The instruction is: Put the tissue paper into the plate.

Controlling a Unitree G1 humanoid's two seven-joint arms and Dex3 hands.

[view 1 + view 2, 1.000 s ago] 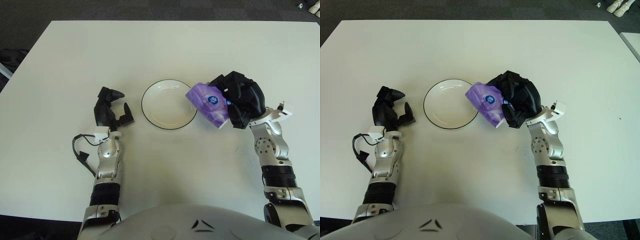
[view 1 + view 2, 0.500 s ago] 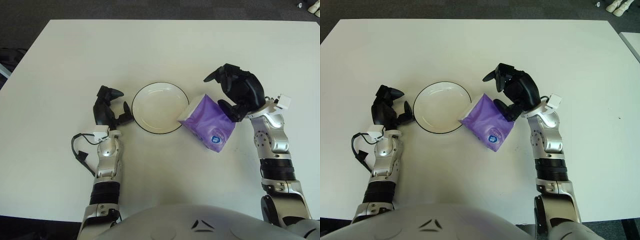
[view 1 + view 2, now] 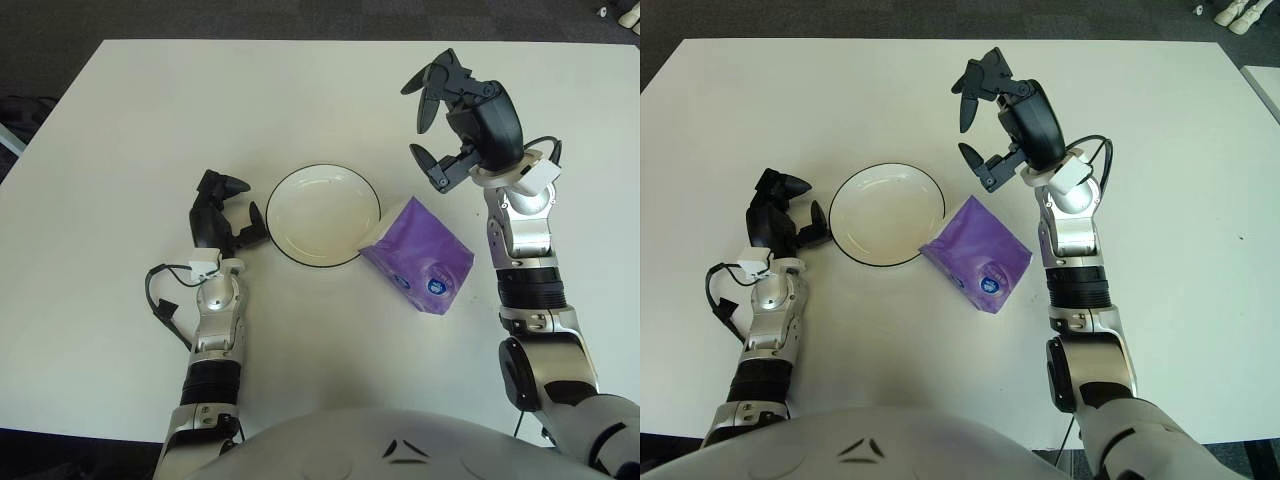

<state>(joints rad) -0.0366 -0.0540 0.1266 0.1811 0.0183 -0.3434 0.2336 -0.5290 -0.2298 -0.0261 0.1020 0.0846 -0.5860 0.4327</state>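
Tissue pack: purple, soft-sided, lying on the white table, not in the plate. One corner meets or just overlaps the plate's rim at about the 4 o'clock point; the rest sprawls outward toward the robot's right. Task not done.

Left to right across the scene:

Left hand, at 9 o'clock from the plate, close beside its rim. Fingers half curled, holding nothing; one fingertip comes very near the rim, contact not clear. Idle.

Plate: white with a dark edge, centre of the table, nothing on it.

Tissue pack, as noted, at 4 o'clock from the plate.

Right hand: raised above the table at roughly 2 o'clock from the plate and 12 o'clock from the pack, well apart from both. Fingers spread wide, gripping nothing.

What changed: a second ago the right hand had the pack clasped and tilted over the plate's right edge. Half a second ago the pack was already down on the table beside the plate, hand opening just above it. Now the hand has lifted clear and away. The plate itself sits a little farther to the left than it did a second ago.

Reading: the release missed. The pack dropped outside the rim instead of onto the plate. My judgement is that the right hand will have to come back down, regrasp the pack and carry it toward 10 o'clock, fully over the plate's centre, before letting go. A light plate may slide again if nudged.
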